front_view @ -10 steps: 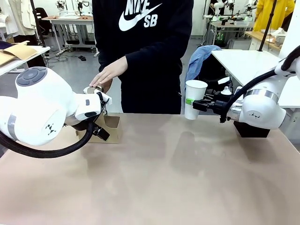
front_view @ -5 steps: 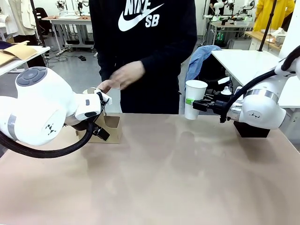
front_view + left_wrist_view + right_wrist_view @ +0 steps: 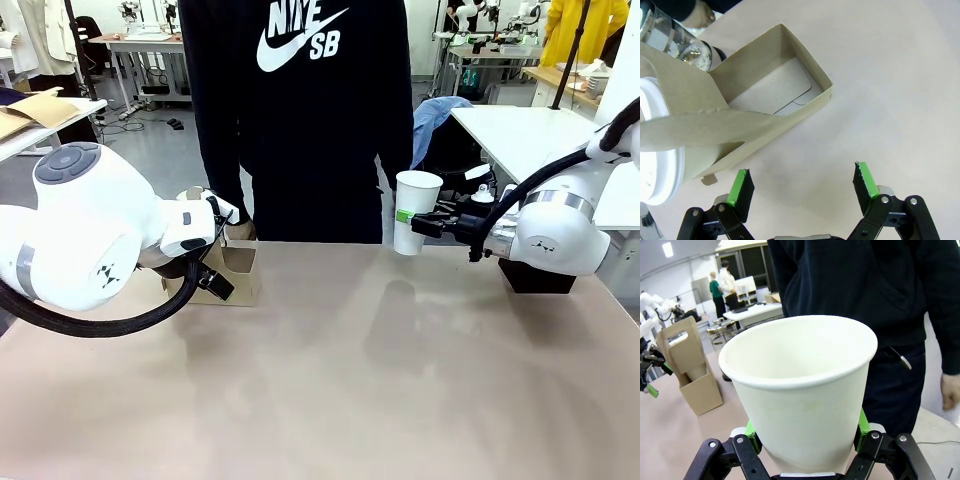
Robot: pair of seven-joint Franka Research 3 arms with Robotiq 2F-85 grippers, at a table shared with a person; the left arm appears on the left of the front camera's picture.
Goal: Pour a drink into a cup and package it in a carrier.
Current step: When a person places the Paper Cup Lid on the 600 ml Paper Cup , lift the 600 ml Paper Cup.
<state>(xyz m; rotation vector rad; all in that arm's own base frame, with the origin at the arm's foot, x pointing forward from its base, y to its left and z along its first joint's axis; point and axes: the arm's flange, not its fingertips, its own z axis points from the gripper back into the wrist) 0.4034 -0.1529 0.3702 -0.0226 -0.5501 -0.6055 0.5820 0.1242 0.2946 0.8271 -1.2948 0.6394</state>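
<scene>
The tan table fills the lower part of the front view, and a person in a dark top stands at its far edge, upper centre. The white left arm bulks at the left. Its left gripper hangs with jaws spread wide and nothing between them, near the brown cardboard carrier, which sits on the table at centre left. In the left wrist view one carrier compartment is bare, a white lid shows at the left edge under the handle strap, and a glass jug stands in the upper left corner. Right of centre, the right gripper clamps the white cup, which is upright, lidless and empty inside
</scene>
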